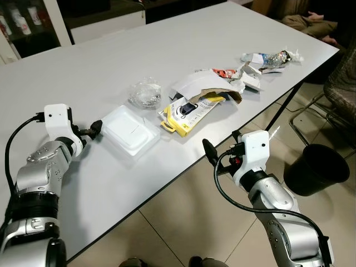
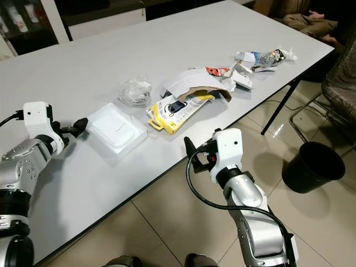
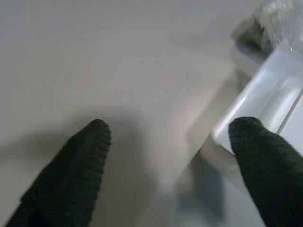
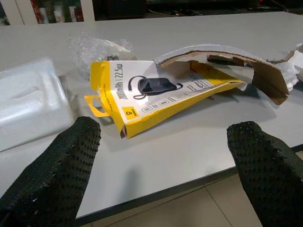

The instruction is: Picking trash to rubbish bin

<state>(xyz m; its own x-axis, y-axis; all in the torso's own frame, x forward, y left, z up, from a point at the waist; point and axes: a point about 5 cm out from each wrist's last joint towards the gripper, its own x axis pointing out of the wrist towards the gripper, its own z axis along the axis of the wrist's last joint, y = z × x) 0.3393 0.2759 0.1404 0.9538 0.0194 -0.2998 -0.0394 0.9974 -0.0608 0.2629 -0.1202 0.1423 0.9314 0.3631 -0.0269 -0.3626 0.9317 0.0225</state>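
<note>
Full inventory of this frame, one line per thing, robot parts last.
Table: 1, white, spans the scene in front of the robot.
Foam tray: 1, white, near table edge, beside the left claw.
Crumpled clear plastic: 1, transparent, behind the tray.
Charger package: 1, yellow and white, mid-table, partly under the cardboard.
Torn cardboard: 1, white outside, brown inside, arched over the package.
Wrapper and paper scraps: small pile, mixed colours, far right end of the table.
Rubbish bin: 1, black, on the floor to the right of the table.
Chair: 1, dark, right edge.
Left claw: open, at the tray's corner.
Right claw: open, off the table edge, facing the package.
</note>
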